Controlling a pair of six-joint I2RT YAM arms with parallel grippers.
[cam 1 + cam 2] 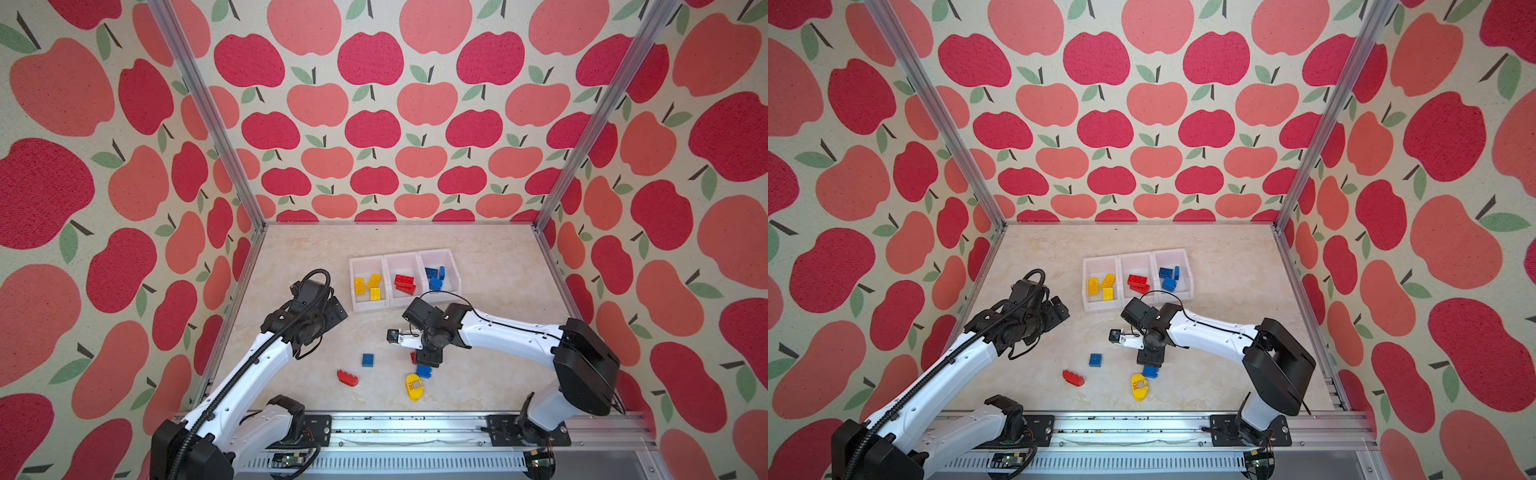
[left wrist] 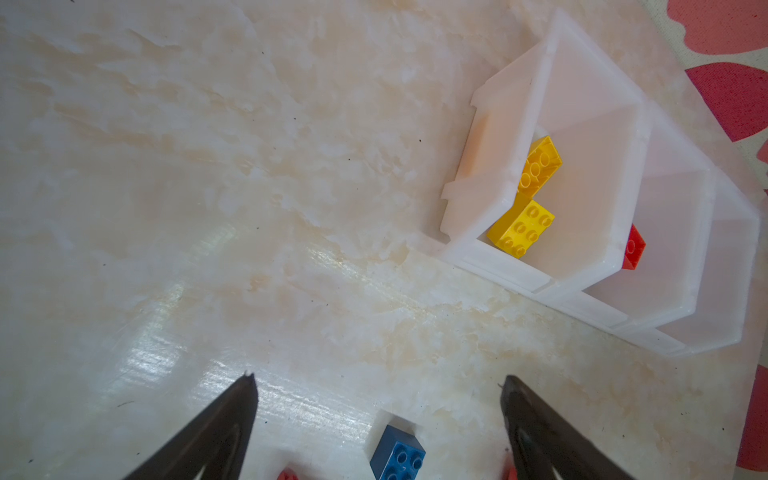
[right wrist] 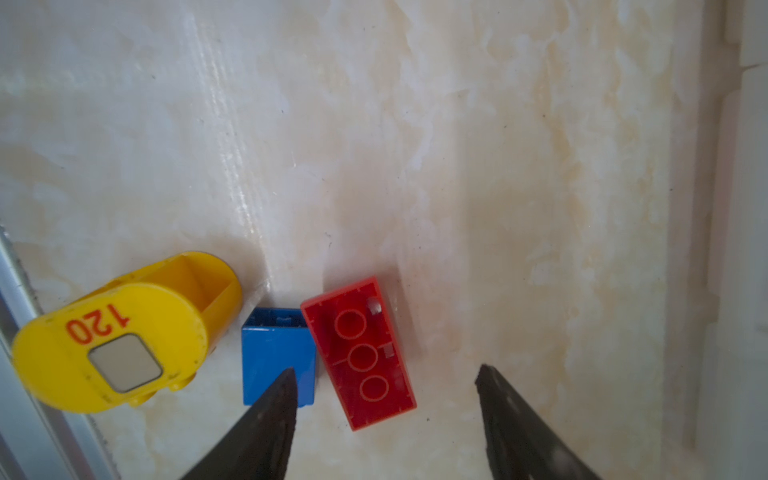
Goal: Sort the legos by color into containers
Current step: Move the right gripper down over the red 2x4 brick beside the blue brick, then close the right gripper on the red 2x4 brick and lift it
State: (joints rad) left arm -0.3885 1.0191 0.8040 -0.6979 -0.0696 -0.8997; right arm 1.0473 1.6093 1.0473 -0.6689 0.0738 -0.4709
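Over the table (image 3: 457, 166), right gripper (image 3: 386, 370) partly open above upturned red brick (image 3: 359, 353), nothing gripped; left gripper (image 2: 379, 377) wide open, empty, near small blue brick (image 2: 397, 455).

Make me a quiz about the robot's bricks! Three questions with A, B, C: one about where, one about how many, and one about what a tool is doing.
1. In a top view, which of the three bins holds the yellow bricks?
A the left one
B the middle one
C the right one

2. How many yellow bricks lie in it?
A one
B three
C six

3. The left tool is:
A wide open and empty
B shut on a blue brick
C shut on a red brick

Answers:
1 A, yellow shows only in the left one.
2 B, three yellow tops can be counted there.
3 A, its tips stand far apart, gripping nothing.
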